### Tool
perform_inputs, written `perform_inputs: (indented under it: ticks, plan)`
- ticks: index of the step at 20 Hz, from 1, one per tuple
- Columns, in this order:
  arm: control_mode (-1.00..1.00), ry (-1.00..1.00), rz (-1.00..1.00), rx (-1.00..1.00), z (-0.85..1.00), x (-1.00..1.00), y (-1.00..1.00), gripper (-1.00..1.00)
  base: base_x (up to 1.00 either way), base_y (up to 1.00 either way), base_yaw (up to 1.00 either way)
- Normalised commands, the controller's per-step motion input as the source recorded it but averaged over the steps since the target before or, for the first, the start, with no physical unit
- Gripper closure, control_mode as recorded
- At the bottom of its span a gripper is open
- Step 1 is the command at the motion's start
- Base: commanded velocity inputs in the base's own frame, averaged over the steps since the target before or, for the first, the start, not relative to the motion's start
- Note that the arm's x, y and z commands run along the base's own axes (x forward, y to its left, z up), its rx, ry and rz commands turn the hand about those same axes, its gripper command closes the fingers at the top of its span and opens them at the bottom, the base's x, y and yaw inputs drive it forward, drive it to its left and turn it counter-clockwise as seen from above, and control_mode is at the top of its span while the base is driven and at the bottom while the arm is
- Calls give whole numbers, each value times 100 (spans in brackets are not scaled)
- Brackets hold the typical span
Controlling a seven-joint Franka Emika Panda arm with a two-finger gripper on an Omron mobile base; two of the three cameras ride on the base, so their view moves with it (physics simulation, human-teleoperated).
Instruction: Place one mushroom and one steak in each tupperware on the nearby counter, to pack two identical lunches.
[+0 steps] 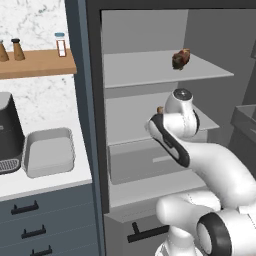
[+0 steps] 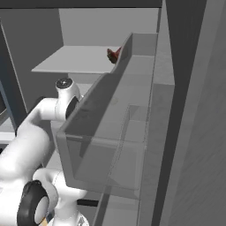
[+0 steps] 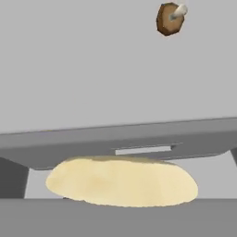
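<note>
Pale yellow lump (image 3: 121, 181) held in the gripper, in front of the shelf edge (image 3: 120, 141) in the hand view. Jaws closed around the lump. Mushroom (image 3: 169, 18) well beyond on the grey shelf. Steak (image 1: 181, 58) on the top fridge shelf; tupperware (image 1: 49, 151) on the counter (image 1: 40, 184).

Our white arm (image 1: 200, 160) bends up from its base and reaches forward at mid height; our gripper's jaws are held apart by the pale yellow lump.
</note>
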Motion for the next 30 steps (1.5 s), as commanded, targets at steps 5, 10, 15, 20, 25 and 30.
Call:
perform_inputs:
  ticks: [5, 10, 15, 20, 25, 30]
  plan:
    - [-100, 0, 0, 0, 67, -90, 0, 100, 0, 0, 0]
    - [-100, 0, 0, 0, 43, -100, 0, 100, 0, 0, 0]
    - [-100, -2, 0, 0, 11, -79, 0, 100, 0, 0, 0]
    - [-100, -1, 0, 0, 0, -10, 0, 100, 0, 0, 0]
    - [-100, 0, 0, 0, 0, -1, 0, 100, 0, 0, 0]
    - [100, 0, 0, 0, 0, -22, 0, 100, -31, 0, 0]
